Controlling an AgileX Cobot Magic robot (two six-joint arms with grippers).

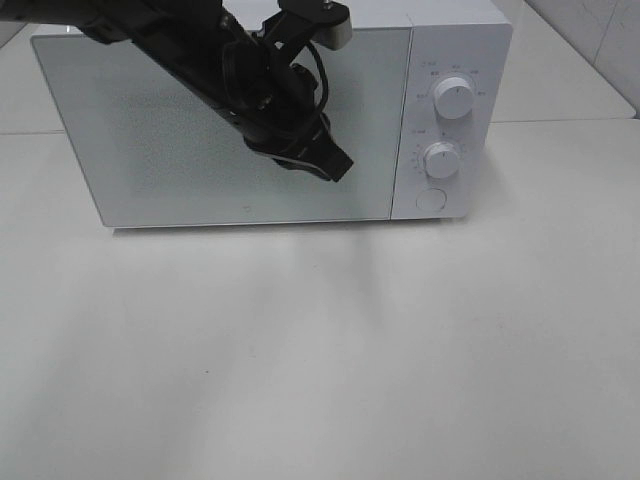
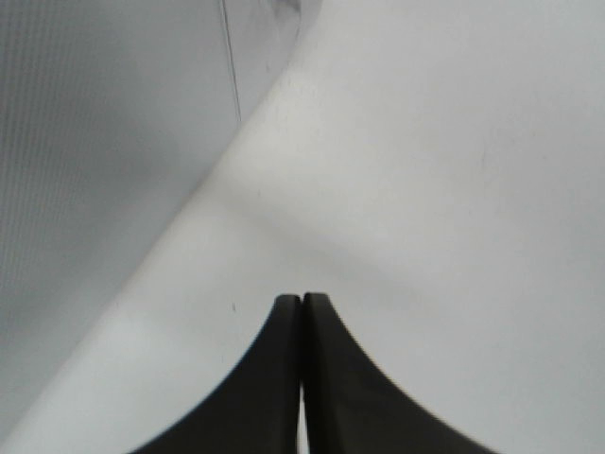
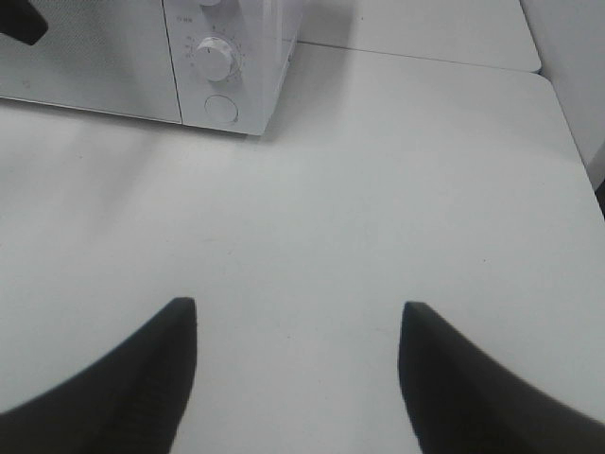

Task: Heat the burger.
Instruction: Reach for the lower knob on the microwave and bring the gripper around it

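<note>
white microwave (image 1: pixel 470 60) is standing at the 12 o'clock side of the pale worktop (image 1: pixel 320 350), its door (image 1: pixel 150 140) sitting shut and two dials (image 1: pixel 455 100) lying at the door's 3 o'clock. left claw (image 1: pixel 342 168) is hovering before the door, tips pressing together on nothing. right claw (image 3: pixel 298 326) is hanging over the worktop, tips standing wide apart. burger is showing in no view.

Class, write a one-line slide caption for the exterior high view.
Left claw, shut, hovers in front of the closed door of a white microwave on a white table.
</note>
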